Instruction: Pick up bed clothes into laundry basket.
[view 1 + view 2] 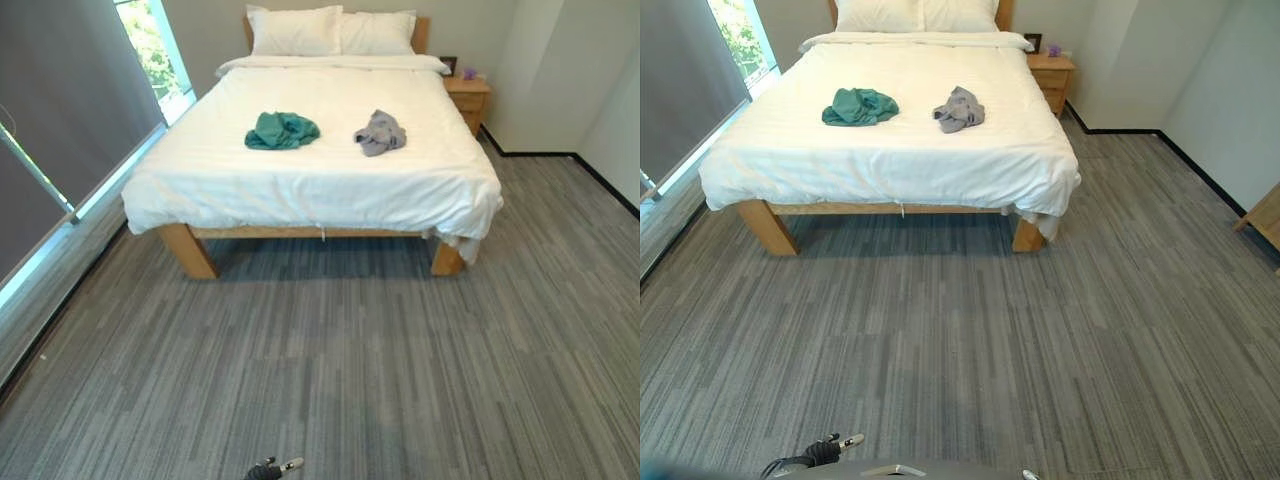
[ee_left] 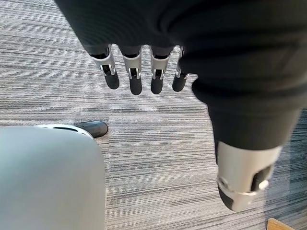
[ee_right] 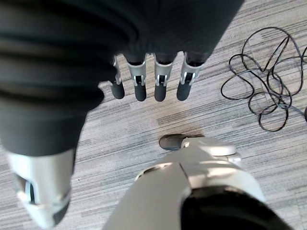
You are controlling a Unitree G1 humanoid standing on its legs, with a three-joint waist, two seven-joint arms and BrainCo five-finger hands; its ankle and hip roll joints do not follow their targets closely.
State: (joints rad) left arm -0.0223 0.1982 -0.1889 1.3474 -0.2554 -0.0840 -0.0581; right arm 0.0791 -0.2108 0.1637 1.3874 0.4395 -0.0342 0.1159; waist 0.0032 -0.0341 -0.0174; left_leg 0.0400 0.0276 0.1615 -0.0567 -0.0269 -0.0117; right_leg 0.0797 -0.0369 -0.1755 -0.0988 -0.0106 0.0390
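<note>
— Two garments are lying on the bed (image 1: 300, 180), aren't they?

— Yes. A crumpled teal garment (image 1: 281, 130) is sitting left of centre on the white duvet, and a crumpled grey garment (image 1: 380, 133) is resting to its right, well apart from it. Both are occupying the upper middle of the left eye view.

— What else is showing around them?

— Two white pillows (image 1: 330, 30) are leaning against the wooden headboard at the top of the frame. A wooden nightstand (image 1: 467, 98) is standing just beside the bed at the upper right, with a small purple object (image 1: 469, 73) sitting on it. A window with a grey blind (image 1: 70, 110) is running along the left edge, and grey striped carpet (image 1: 330, 350) is covering the whole lower half.

— Is anything standing between the robot and the bed?

— Only that open stretch of carpet is lying between them. At the far right of the right eye view, a wooden furniture corner (image 1: 1262, 218) is poking in.

— And the hands?

— The left hand (image 2: 144, 67) is hanging over the carpet with its fingers straight and relaxed, grasping nothing. The right hand (image 3: 153, 76) is doing likewise, fingers extended and released, thumb apart, over carpet with a tangled black cable on it.
</note>
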